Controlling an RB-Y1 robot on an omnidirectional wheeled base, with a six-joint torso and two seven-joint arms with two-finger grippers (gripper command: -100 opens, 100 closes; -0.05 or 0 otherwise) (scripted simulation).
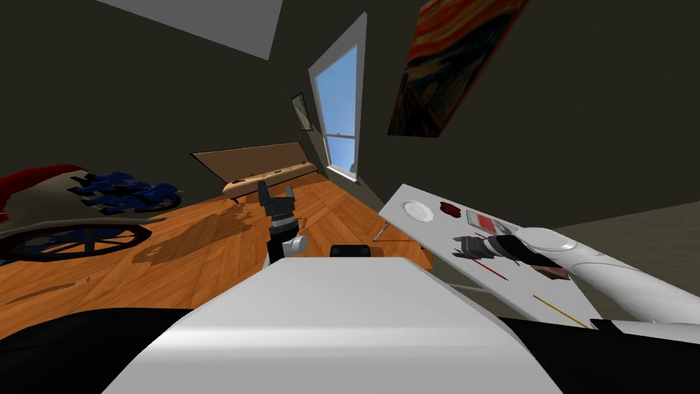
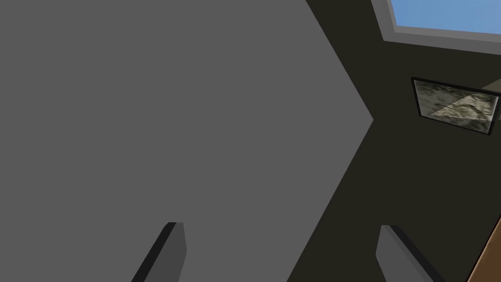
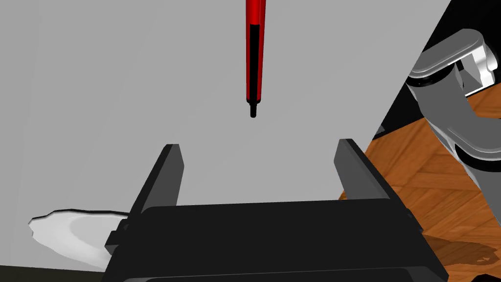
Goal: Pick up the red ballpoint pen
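The red ballpoint pen [image 3: 255, 54] lies flat on the white table [image 3: 98, 98], its black tip pointing toward my right gripper [image 3: 257, 156]. That gripper hovers over the table a short way off the pen's tip, its fingers open and nothing between them. From the head camera the pen [image 1: 491, 269] is a thin red line just beside the right gripper [image 1: 470, 247]. My left gripper [image 1: 275, 198] is raised in front of my chest over the wooden floor, and its fingers [image 2: 171, 249] stand open and empty.
On the table [image 1: 547, 294] are a white plate [image 1: 417, 211], a dark red object [image 1: 450, 208], a flat red-and-grey box [image 1: 487, 222] and a yellow pencil [image 1: 557, 309]. The plate [image 3: 73, 235] sits behind the right gripper. A low wooden bench [image 1: 270, 176] stands by the window.
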